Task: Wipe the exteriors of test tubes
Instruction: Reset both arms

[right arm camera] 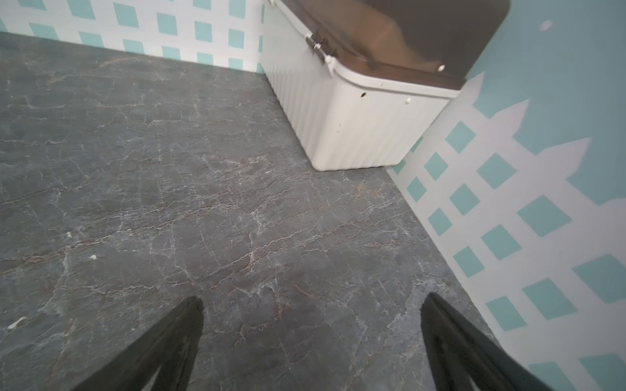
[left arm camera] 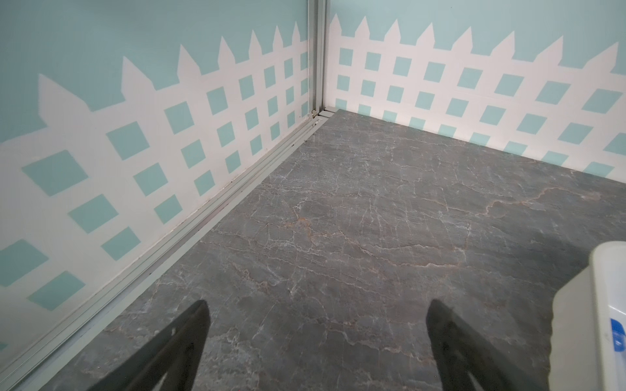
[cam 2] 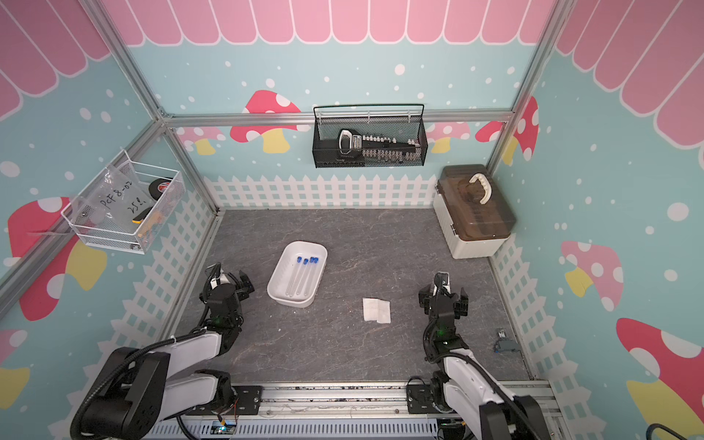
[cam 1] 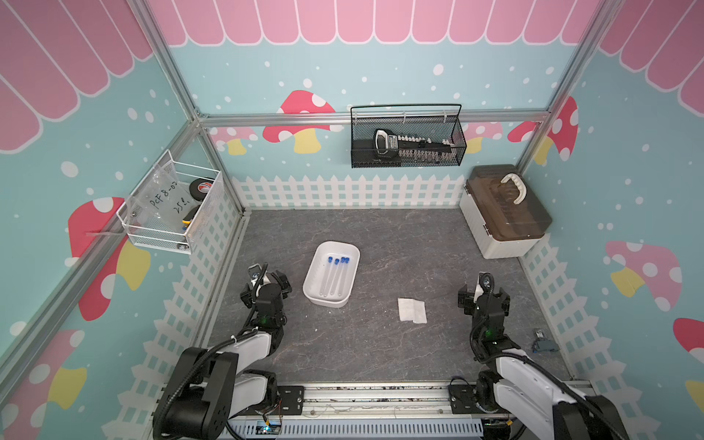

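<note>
Both spread and empty, my left gripper [left arm camera: 316,311] should pinch a tube [cam 1: 327,277] near its cap [cam 1: 330,260], my right gripper [right arm camera: 311,304] the cloth [cam 1: 411,310] by an edge.

Four test tubes [cam 1: 334,277] in tray [cam 1: 328,301], cloth [cam 1: 412,310] right of tray, lidded box [cam 1: 503,213] in far right corner

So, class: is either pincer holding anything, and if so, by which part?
Nothing is held. The left pincer and right pincer both stand open and empty; the test tubes lie in the white tray.
</note>
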